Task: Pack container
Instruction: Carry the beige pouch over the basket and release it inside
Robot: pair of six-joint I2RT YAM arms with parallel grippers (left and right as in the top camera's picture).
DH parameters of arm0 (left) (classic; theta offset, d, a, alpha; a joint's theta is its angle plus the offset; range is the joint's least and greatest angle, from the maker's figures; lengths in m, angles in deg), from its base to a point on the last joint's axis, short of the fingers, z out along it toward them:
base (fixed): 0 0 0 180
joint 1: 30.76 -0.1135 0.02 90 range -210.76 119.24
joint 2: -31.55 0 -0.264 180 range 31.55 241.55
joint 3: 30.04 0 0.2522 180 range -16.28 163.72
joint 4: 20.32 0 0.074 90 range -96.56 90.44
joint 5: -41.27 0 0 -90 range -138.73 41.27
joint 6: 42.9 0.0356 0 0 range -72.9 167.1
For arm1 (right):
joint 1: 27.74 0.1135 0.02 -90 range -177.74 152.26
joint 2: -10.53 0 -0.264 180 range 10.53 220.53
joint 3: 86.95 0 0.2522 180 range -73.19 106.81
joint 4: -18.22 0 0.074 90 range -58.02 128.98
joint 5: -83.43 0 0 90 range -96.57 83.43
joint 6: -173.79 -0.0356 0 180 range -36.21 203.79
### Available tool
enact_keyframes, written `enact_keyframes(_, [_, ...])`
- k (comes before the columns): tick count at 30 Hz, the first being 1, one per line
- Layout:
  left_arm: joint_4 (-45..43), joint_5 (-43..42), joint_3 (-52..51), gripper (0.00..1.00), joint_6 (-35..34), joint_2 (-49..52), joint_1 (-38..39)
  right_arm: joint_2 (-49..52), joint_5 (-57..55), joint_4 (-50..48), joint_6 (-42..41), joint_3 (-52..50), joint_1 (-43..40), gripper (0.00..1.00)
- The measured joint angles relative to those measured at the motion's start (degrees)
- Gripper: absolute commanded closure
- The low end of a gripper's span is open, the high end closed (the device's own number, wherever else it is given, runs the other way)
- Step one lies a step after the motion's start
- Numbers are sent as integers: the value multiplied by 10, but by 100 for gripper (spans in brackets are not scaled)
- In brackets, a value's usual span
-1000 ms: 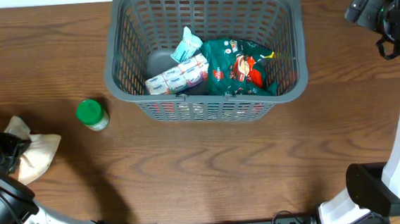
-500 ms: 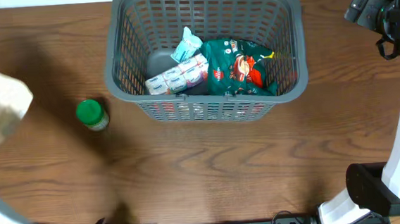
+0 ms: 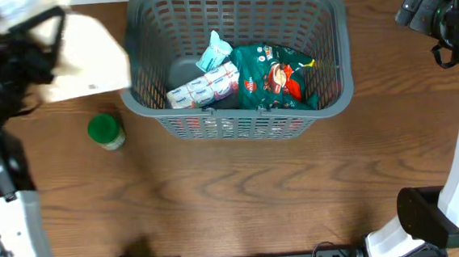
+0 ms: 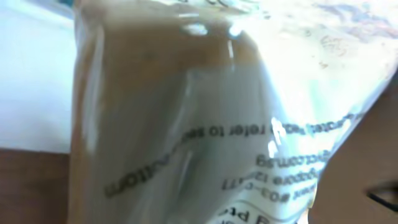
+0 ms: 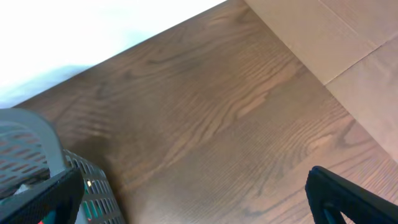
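the grey container (image 3: 245, 126) sits on the far middle of the wooden counter (image 3: 243, 200). only the overhead view shows all of it, with its contents: a green snack packet (image 3: 278, 76) on the right, a white-and-blue wrapped pack (image 3: 204, 88) lying just left of it, and a small pale blue packet (image 3: 214, 50) propped behind that pack. a patch of bare floor shows at the container's left end. on the counter near the container's near-left corner, and apart from it, stands a small jar with a green lid (image 3: 106, 131). the left arm (image 3: 2, 120) rises at the far left, and its jaws are closed on a pale bag (image 3: 87, 57) held above the counter, the bag's right edge overlapping the container's left rim as seen from above. the left wrist view shows what the overhead cannot: the bag (image 4: 186, 124) fills nearly the whole frame, clear glossy plastic over a beige filling, with black print on it too blurred to read. the right arm (image 3: 436, 9) is at the far right, well apart from the container. its wrist view shows the jaws spread wide and empty, one dark tip in each lower corner, over bare counter, with a curve of the container's rim (image 5: 31, 140) at the left edge.
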Motion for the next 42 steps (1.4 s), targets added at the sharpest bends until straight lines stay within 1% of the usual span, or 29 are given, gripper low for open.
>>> enact_keyframes(5, [-29,-1,0,94,-6,38,117,0,0,0,0,0,0,1])
enact_keyframes(12, [-52,-1,0,94,-12,126,236,0,0,0,0,0,0,1])
enact_keyframes(20, [-52,0,0,94,-13,208,301,0,0,0,0,0,0,1])
enact_keyframes(27, [-49,9,0,94,-12,252,345,0,0,0,0,0,0,1])
enact_keyframes(28, [-47,13,0,90,-12,258,351,0,0,0,0,0,0,1])
enact_keyframes(29, [-46,16,0,76,-12,264,355,0,0,0,0,0,0,1])
enact_keyframes(30, [-45,18,0,69,-8,270,357,0,0,0,0,0,0,1])
enact_keyframes(31, [-44,19,0,58,-9,276,359,0,0,0,0,0,0,1])
enact_keyframes(32, [-43,21,0,44,-8,283,360,0,0,0,0,0,0,1])
enact_keyframes(33, [-42,22,0,28,-7,289,360,0,0,0,0,0,0,1])
enact_keyframes(35, [-41,25,0,11,-9,295,360,0,0,0,0,0,0,1])
enact_keyframes(36, [-40,26,0,5,-9,296,360,0,0,0,0,0,0,1])
enact_keyframes(38, [-43,30,0,0,-9,296,360,0,0,0,0,0,0,1])
enact_keyframes(42, [-45,32,0,1,-11,296,360,0,0,0,0,0,0,1])
